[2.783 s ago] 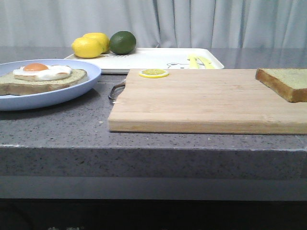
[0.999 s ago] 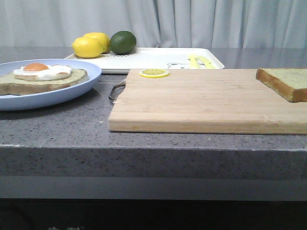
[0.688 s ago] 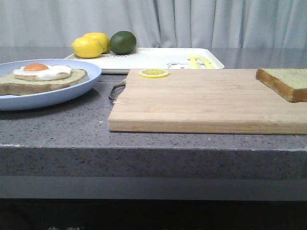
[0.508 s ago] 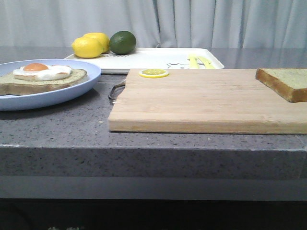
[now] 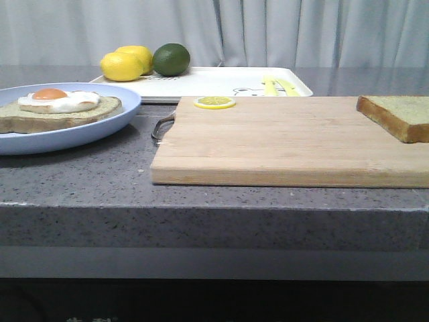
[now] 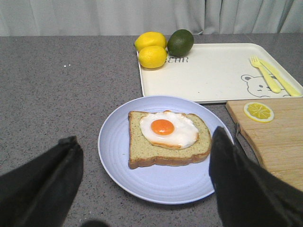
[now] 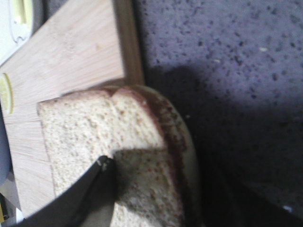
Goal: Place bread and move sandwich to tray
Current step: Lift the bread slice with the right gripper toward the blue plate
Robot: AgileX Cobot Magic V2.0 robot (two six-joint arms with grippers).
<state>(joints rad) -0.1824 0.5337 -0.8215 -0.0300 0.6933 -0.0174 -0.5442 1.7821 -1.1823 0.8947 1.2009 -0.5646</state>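
The bread [image 5: 399, 115] lies at the right end of the wooden cutting board [image 5: 281, 141], cut off by the front view's edge. In the right wrist view my right gripper [image 7: 156, 182] is closing around the bread [image 7: 94, 127]: one black finger [image 7: 92, 191] lies on its face, the other side is dark shadow. The sandwich [image 5: 60, 111], egg on top, sits on the blue plate [image 5: 100, 131] at the left. My left gripper [image 6: 146, 137] hovers open above the sandwich [image 6: 165, 139], near side of the plate [image 6: 156, 184]. The white tray [image 5: 214, 80] stands behind.
Two lemons [image 5: 124, 66] and a lime [image 5: 171, 59] sit at the tray's left end, a yellow fork and knife [image 5: 278, 86] at its right. A lemon slice [image 5: 215, 102] lies on the board's far left corner. The grey counter's front edge runs close below the board.
The bread has shifted very slightly on the board. Plate, sandwich and tray have not moved.
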